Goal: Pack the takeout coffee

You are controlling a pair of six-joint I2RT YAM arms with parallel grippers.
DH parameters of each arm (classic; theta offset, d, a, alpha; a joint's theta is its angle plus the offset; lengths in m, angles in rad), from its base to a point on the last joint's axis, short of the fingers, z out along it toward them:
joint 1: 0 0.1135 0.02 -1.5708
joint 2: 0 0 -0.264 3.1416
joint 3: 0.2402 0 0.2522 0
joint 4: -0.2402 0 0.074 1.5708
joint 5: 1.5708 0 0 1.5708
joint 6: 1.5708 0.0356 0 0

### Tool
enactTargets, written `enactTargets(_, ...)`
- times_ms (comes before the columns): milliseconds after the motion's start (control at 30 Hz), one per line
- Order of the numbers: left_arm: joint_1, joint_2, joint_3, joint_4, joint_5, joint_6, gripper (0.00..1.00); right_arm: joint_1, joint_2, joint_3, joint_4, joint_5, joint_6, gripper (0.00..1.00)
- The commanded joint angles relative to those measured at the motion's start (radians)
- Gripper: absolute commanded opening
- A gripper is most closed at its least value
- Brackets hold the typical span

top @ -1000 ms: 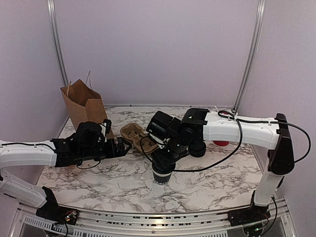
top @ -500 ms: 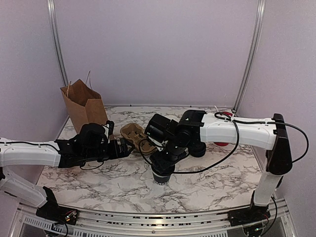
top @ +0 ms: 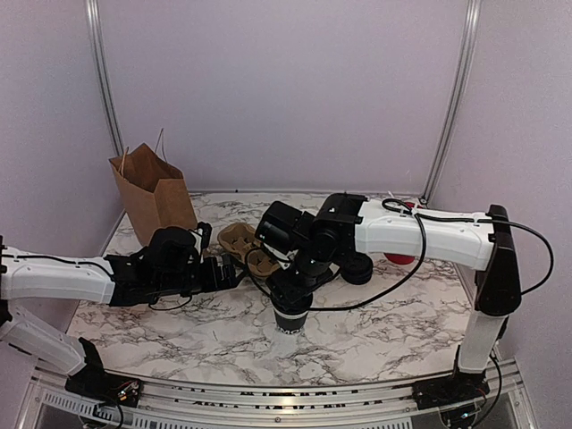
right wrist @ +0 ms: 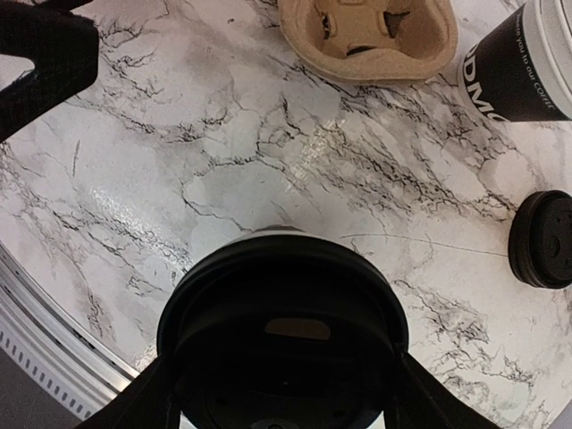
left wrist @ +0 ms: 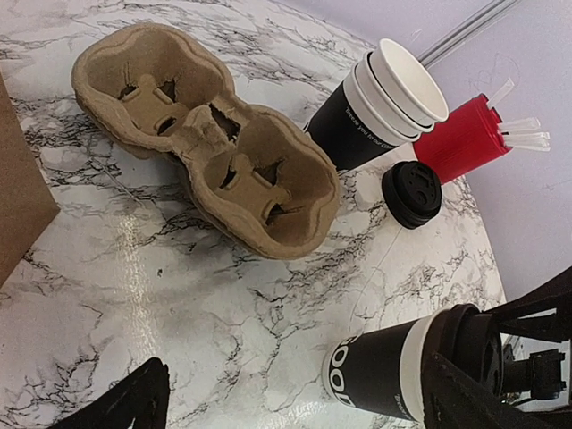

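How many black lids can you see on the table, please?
2. One lid sits on the cup at the right end effector; a loose lid lies beside the red cup. It may be a stack hiding more.

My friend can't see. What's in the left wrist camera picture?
An empty brown cardboard cup carrier lies on a marble table. Behind it are a stack of black paper cups, a red cup of white stirrers and a black lid; another black coffee cup stands bottom right.
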Motion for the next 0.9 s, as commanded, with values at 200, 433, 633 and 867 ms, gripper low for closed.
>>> enactTargets(200,-0.008,0.004,-0.022,0.031,-0.001,-0.003,0.99,0.01,0.033,0.055,-0.033,0.019,-0.023,0.72)
enactTargets(433,-0.01,-0.002,-0.035,0.032,-0.003,-0.009,0.99,0.01,0.05,0.051,-0.026,0.009,-0.024,0.73)
enactTargets(633,-0.01,-0.001,-0.036,0.032,0.0,-0.011,0.99,0.01,0.054,0.059,-0.028,0.011,-0.024,0.74)
enactTargets(867,-0.011,0.006,-0.035,0.032,0.003,-0.012,0.99,0.01,0.054,0.12,-0.051,0.034,-0.028,0.74)
